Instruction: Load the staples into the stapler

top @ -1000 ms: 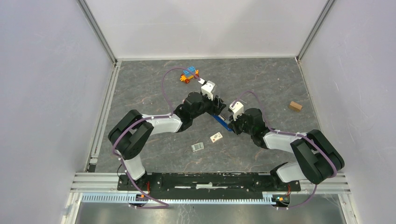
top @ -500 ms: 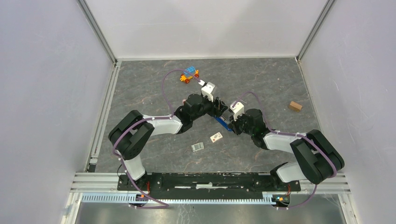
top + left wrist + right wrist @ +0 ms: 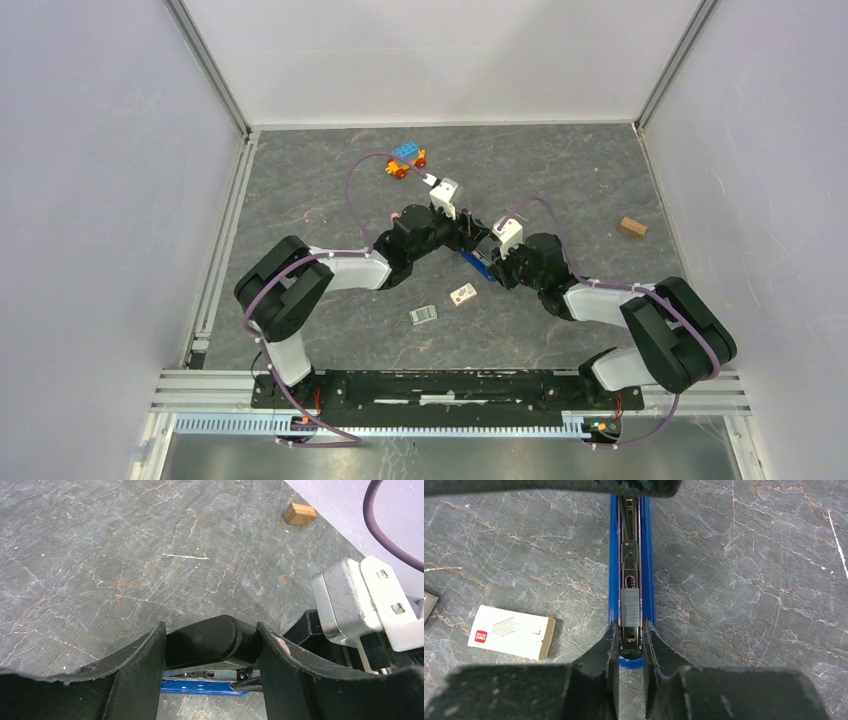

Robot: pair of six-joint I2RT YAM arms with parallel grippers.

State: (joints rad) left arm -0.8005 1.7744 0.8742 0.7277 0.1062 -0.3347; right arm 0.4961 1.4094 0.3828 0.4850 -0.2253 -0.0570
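Biggest first: on the grey table (image 3: 330, 200) both arms meet over the middle, and the stapler (image 3: 630, 565) lies flat between them, opened up, its blue tray pointing from one gripper to the other.

The left gripper (image 3: 210, 630) is at a medium spread and clamped on both sides of the stapler's dark rounded lid (image 3: 205, 647), which looks swung up off the tray. The right gripper (image 3: 630, 626) is nearly closed, pinching the near end of the tray and pinning it to the table.

A short strip of staples (image 3: 629, 607) already sits in the metal rail, just ahead of the right fingers. So we reckon the loading part is basically done and we're on closing up. The next move would be folding the lid down onto the tray while the right side keeps it from sliding. We can't tell whether the strip is pushed fully home.

Other stuff around:
- the toy car (image 3: 405, 160), well off toward the back
- the white staple box (image 3: 511, 631), near the tray on its left in the right wrist view
- a small flat packet (image 3: 424, 315), near the box
- a wooden block (image 3: 631, 227), far right

None of it blocks the lid's path. The real squeeze is the two grippers being so close together.
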